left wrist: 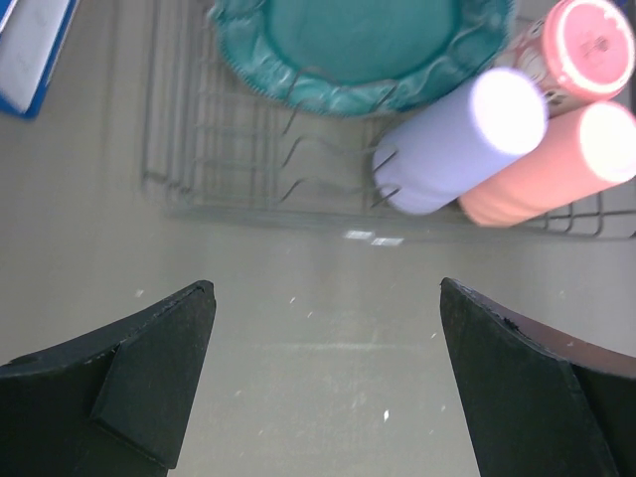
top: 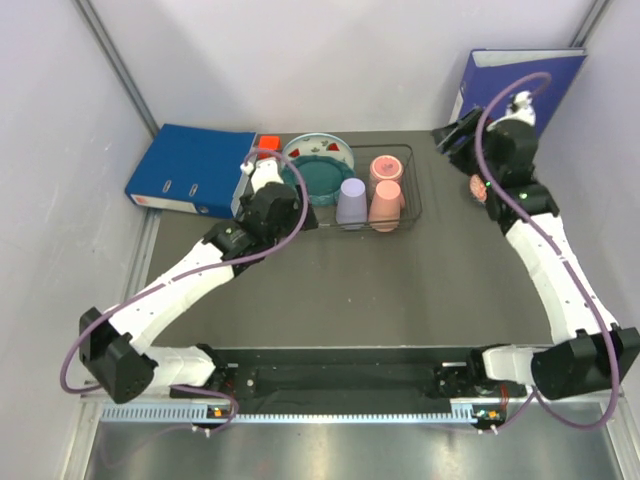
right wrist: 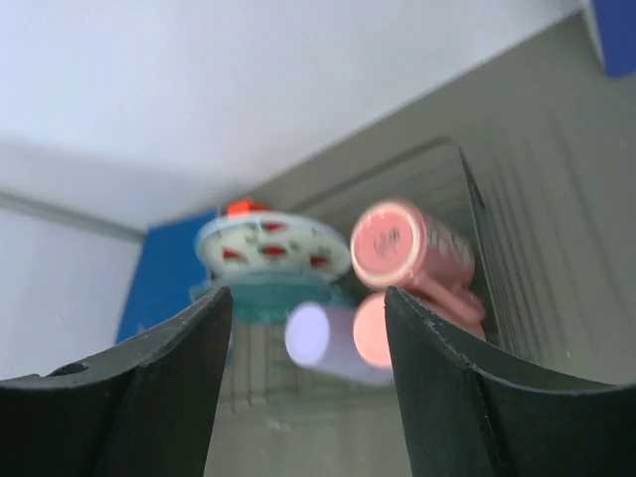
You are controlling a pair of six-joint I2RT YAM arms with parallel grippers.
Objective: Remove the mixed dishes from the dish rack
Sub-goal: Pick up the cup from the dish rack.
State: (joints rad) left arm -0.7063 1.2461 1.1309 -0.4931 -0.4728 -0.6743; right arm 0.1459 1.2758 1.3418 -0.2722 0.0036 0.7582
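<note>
The dark wire dish rack (top: 408,190) stands at the back middle of the table. It holds a white watermelon plate (top: 318,149), a teal scalloped plate (top: 320,180), a lavender cup (top: 351,203) and two salmon-pink cups (top: 386,167) (top: 385,208). A small pink patterned bowl (top: 477,189) sits right of the rack, partly hidden by my right arm. My left gripper (top: 283,205) is open and empty above the table at the rack's front left (left wrist: 328,298). My right gripper (top: 447,138) is open and empty beyond the rack's right end, facing the cups (right wrist: 308,293).
A blue ring binder (top: 190,170) lies flat left of the rack, and another (top: 520,85) stands at the back right. A small red cube (top: 268,143) sits behind the plates. White walls close in on the left, back and right.
</note>
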